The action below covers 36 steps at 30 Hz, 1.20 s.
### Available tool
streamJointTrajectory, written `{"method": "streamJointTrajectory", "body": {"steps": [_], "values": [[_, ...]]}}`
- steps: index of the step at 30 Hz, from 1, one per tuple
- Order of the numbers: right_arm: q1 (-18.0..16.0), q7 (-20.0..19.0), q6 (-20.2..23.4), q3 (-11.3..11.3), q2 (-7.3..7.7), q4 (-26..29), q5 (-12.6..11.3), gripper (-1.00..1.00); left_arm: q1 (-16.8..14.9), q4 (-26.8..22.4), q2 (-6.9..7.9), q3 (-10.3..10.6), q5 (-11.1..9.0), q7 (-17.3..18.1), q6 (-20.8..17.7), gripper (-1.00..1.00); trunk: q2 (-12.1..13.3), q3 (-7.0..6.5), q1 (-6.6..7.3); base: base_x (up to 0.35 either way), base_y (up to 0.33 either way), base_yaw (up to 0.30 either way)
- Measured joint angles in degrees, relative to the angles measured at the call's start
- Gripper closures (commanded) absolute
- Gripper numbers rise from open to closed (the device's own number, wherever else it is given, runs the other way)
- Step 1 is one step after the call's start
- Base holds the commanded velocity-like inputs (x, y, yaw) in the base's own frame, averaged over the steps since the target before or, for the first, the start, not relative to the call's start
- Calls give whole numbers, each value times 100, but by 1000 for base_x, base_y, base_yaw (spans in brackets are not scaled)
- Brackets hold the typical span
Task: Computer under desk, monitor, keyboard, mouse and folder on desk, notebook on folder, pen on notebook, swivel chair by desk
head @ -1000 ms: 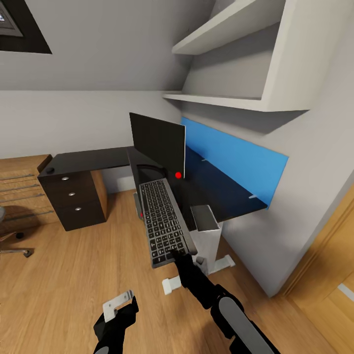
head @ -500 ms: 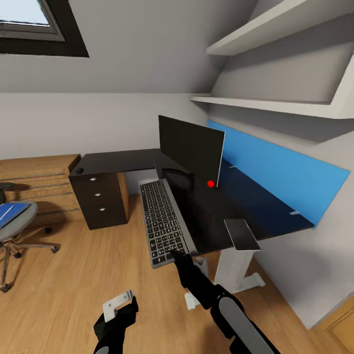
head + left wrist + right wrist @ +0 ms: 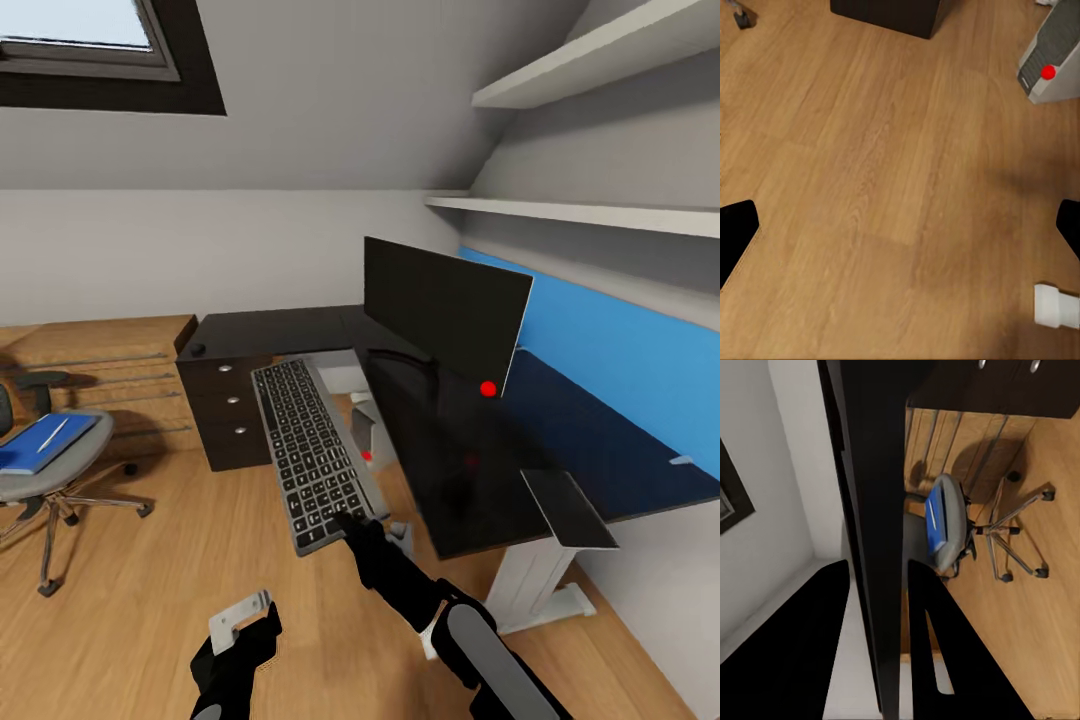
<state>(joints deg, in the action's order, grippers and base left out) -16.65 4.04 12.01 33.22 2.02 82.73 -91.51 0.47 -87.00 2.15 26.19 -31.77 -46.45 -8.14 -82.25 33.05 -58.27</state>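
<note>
Jutting forward — keyboard [image 3: 312,452] in right gripper [image 3: 345,517]

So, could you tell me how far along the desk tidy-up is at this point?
Done: the monitor stands on the desk and the computer sits beneath it. In hand: the right gripper holds the keyboard in the air beside the desk. Left: the folder lies on the swivel chair, away from the desk.

Slim dark-keyed keyboard [image 3: 312,452] aloft beside desk [image 3: 440,470]
</note>
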Motion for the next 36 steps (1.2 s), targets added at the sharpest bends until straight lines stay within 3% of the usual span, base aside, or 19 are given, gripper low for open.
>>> {"method": "streamJointTrajectory", "body": {"steps": [19, 36], "values": [[2, -22, 73, -55, -15, -23, 28, 100, 0, 0, 0, 7, 5, 18, -5, -100, 0, 0, 1, 241, 243, 16], [0, -24, -121, -87, -4, -30, 15, 100, 0, 1, -3, 12, 0, 26, -10, -100, 0, -37, 0, 70, 34, 176]]}}
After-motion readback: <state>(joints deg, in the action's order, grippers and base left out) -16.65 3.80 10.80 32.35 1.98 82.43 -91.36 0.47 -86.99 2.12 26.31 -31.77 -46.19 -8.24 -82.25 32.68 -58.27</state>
